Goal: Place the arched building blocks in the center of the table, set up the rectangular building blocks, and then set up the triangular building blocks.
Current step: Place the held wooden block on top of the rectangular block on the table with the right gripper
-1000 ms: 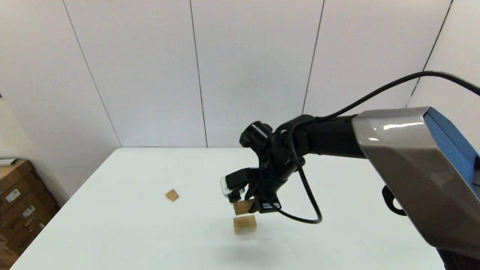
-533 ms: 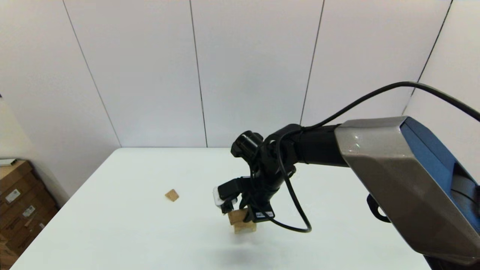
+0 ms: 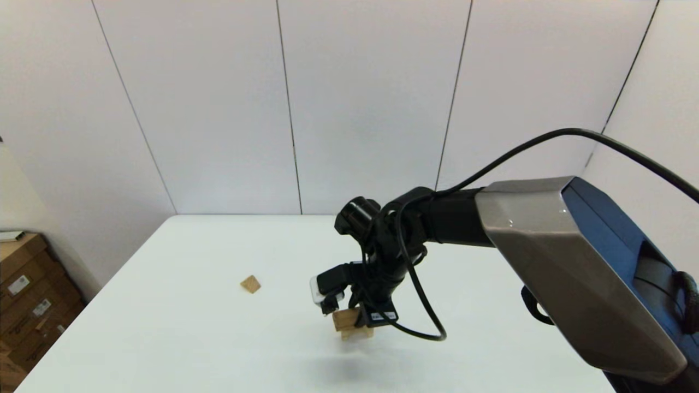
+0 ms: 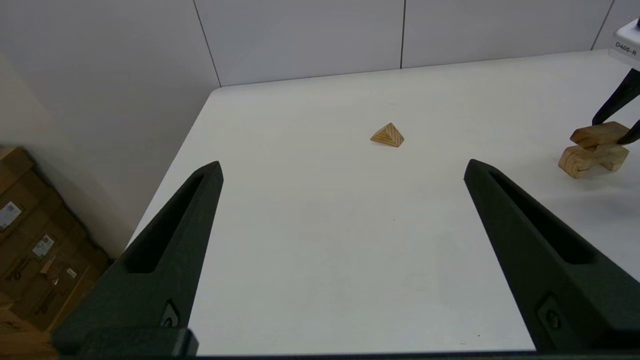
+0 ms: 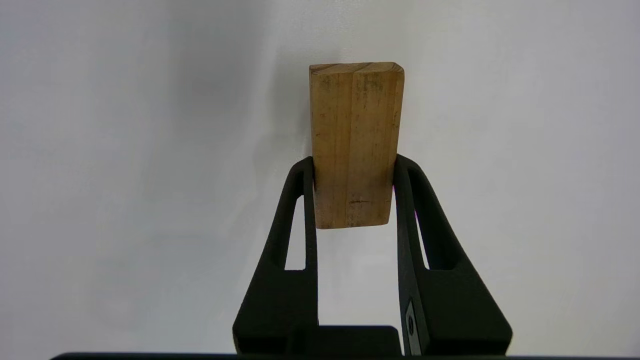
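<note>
Wood, light and stiff: rectangular slab [image 5: 355,145] likely slips little, best pinched across its narrow sides. Right tool [image 5: 354,172] closed on slab there, half its length jutting past tips. Slab sits just over arched block [image 4: 587,159] at mid worktop [image 3: 218,338], contact unclear. Triangular wedge [image 4: 387,135] well apart. Left tool [image 4: 342,192] wide open, empty.

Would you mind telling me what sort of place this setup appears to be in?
Probably a robot test room or lab: a bare white table, plain panelled walls and stacked cardboard boxes beside it.
</note>
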Robot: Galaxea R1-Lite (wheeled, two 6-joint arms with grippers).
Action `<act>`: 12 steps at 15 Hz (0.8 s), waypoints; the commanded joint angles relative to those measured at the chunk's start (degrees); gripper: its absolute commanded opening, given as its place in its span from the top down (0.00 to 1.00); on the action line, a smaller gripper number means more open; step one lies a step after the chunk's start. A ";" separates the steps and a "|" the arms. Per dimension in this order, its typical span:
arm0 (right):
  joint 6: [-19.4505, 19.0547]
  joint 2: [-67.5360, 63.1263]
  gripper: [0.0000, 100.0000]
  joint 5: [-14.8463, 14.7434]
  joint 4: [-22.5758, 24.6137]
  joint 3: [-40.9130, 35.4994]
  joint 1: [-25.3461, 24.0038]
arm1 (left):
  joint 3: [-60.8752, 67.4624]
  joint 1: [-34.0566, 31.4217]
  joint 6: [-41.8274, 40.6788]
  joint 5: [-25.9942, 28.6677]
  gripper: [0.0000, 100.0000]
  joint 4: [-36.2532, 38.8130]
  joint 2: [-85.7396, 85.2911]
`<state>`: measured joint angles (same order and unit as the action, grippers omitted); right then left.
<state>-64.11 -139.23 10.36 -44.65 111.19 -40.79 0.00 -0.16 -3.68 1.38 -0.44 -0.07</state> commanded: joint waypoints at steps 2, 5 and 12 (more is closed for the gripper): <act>2.24 -0.43 1.00 -2.01 -0.17 -0.01 0.10 | 0.00 -0.02 -0.01 0.03 0.00 0.00 0.07; 2.41 -0.61 1.00 -2.19 -0.17 -0.10 0.27 | 0.00 -0.02 -0.01 0.03 0.00 0.00 0.07; 2.50 -1.13 1.00 -2.36 -0.17 -0.01 0.18 | 0.00 -0.02 -0.01 0.03 0.00 0.00 0.07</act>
<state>-61.27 -140.07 7.94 -44.54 111.17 -40.66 0.00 -0.16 -3.63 1.40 -0.44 -0.07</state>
